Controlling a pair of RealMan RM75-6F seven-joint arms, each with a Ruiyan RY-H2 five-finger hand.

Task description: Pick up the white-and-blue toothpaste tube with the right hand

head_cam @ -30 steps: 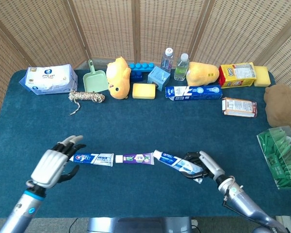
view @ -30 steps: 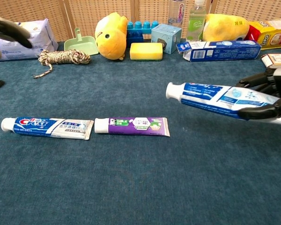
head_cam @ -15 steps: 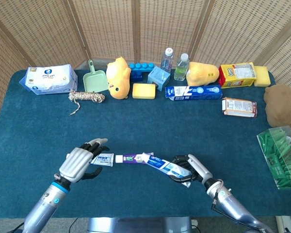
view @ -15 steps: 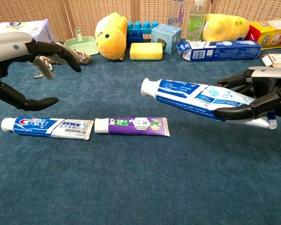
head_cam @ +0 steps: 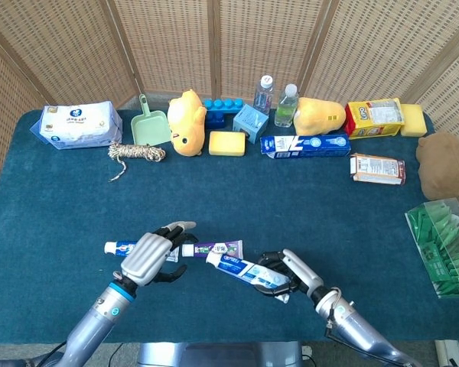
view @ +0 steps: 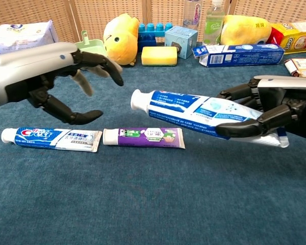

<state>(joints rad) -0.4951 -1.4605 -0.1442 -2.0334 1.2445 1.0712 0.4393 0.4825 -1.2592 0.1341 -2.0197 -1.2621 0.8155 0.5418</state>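
My right hand (view: 265,109) (head_cam: 287,274) grips the white-and-blue toothpaste tube (view: 194,109) (head_cam: 241,269) by its flat tail end and holds it off the cloth, cap pointing left toward my left hand. My left hand (view: 51,81) (head_cam: 154,254) hovers open, fingers spread, above the blue Crest tube (view: 51,138) (head_cam: 118,248). A purple tube (view: 143,137) (head_cam: 218,248) lies flat on the blue cloth between the two hands.
Along the back edge stand a wipes pack (head_cam: 76,125), green scoop (head_cam: 148,126), rope coil (head_cam: 138,153), yellow plush toys (head_cam: 186,122), sponge (head_cam: 226,143), blocks, bottles (head_cam: 287,105) and a toothpaste box (head_cam: 304,145). At the right sit a small box (head_cam: 377,169), brown plush (head_cam: 444,164) and green bin (head_cam: 444,245).
Both hands moved inward toward the table's middle. The right hand carried the held tube leftward; the left hand came right and now hangs over the Crest tube.
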